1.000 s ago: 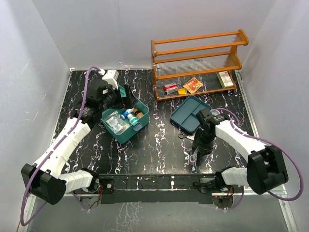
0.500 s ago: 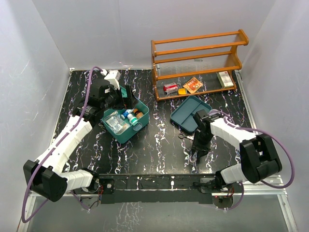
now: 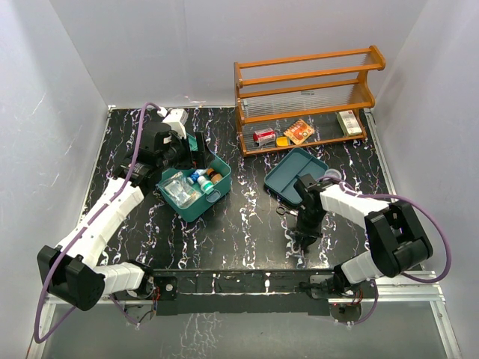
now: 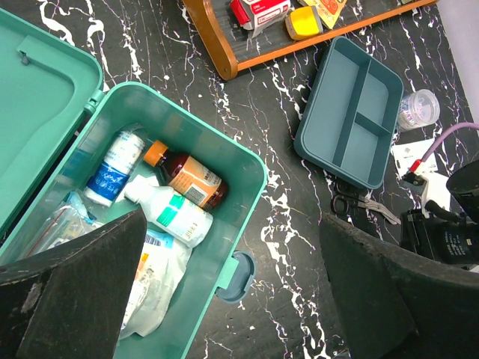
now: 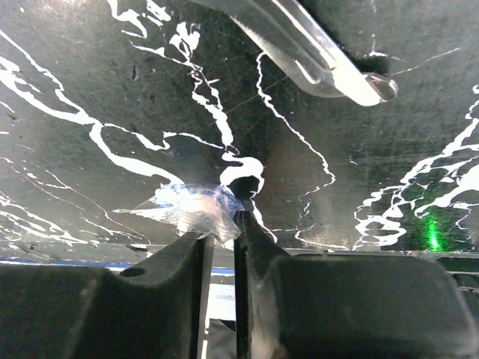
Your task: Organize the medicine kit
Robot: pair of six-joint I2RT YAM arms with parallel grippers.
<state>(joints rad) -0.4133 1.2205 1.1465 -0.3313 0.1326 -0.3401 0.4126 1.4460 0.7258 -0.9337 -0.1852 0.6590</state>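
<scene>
The right tool [image 3: 303,241] points down at the black surface with white veins [image 3: 247,217], in the lower middle of the top view, close to the near edge. In the right wrist view its fingers are almost together, with only a narrow slit between them. A crumpled piece of clear plastic [image 5: 187,209] lies right at their tips, but it is not possible to tell if the plastic is really pinched. A shiny metal piece [image 5: 299,45] lies a little beyond, at the top of that view.

A pair of scissors [image 3: 280,211] with black handles lies on the surface just left of the right arm and just in front of the dark blue-teal divided tray [image 3: 296,176]. A small clear cup [image 3: 331,175] stands beside the right edge of this tray.

The medicine kit [image 3: 198,209] sits in the left middle of the top view. Its lid [image 4: 37,97] is open and its latch faces the near side. Inside lie a brown bottle with an orange label [image 4: 191,179], a white bottle with a blue label [image 4: 112,168], a white bottle with a green label [image 4: 172,217] and some clear packets [image 4: 157,277]. The left tool [image 3: 198,149] hangs over the far side of the kit with its fingers wide apart and holds nothing.

At the upper right stands the orange wooden rack [image 3: 307,90]. Its lowest shelf carries a red and white box [image 3: 263,135], a small yellow thing [image 3: 282,140], an orange packet [image 3: 299,131] and a white box [image 3: 348,121].
</scene>
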